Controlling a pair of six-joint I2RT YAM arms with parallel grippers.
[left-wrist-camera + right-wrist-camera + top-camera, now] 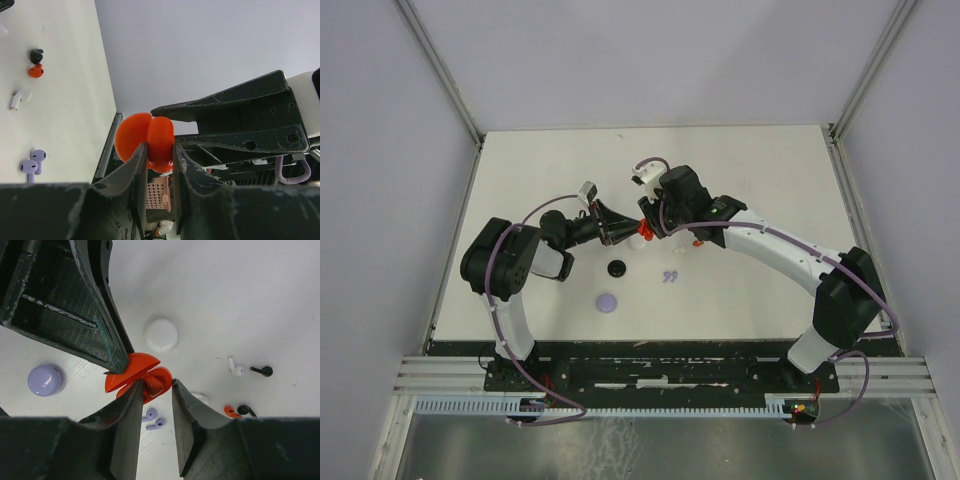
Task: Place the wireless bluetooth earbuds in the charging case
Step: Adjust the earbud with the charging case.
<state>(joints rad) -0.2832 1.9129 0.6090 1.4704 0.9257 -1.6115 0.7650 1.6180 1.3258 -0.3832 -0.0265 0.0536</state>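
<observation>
We observe the left gripper (159, 146) with its jaws clamped on the open red charging case (132, 135), holding it clear of the table (225, 300). The right gripper (156, 383) straddles a red earbud (153, 386) at the case's open half. Its jaws stand narrowly apart, and we cannot tell whether they press on the earbud. Below the case lies the lavender earbud pair (153, 419). To the right of the case lie a white earbud (235, 367) and a black earbud (262, 371). A white disc (161, 335) lies just above the case and a lavender disc (45, 380) to its left.
</observation>
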